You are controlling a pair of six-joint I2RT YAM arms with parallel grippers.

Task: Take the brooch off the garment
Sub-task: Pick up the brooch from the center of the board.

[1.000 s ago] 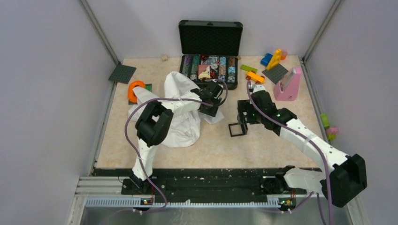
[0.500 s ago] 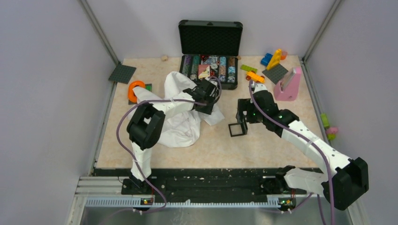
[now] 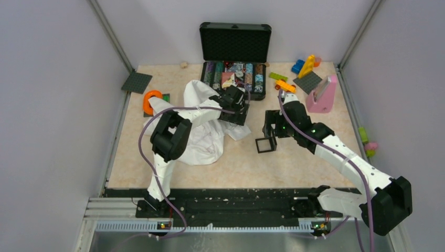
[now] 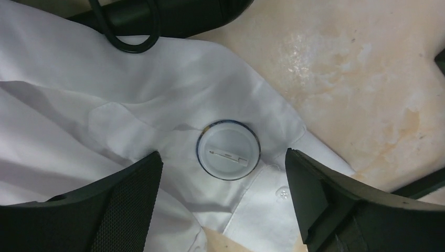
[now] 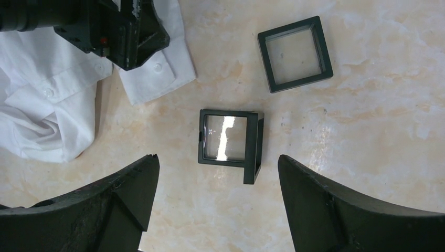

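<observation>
Brooch (image 4: 229, 149): lay on the white shirt (image 4: 78, 105), round, its pale back with the pin clasp facing up and a dark edge around it; whether it was fastened to the cloth could not be told.
Spot on shirt: near the edge of the cloth, just beside a small white button (image 4: 283, 194), close to where the shirt met the bare table (image 4: 367, 79).
Left gripper (image 4: 223, 157): jaws spread wide, one finger on each side of the brooch, neither touching it, nothing held.
Right gripper (image 5: 218, 160): jaws wide apart, holding nothing, hanging above the table right of the shirt.
Under the right gripper: a black square frame (image 5: 229, 137) with a clear pane, lying between the fingers on the table; a second black frame (image 5: 295, 53) farther off, apart from the first.
Shirt: crumpled in a heap on the left half of the table, one corner reaching toward the frames.
Back of table: an open black case (image 3: 235, 58).
</observation>
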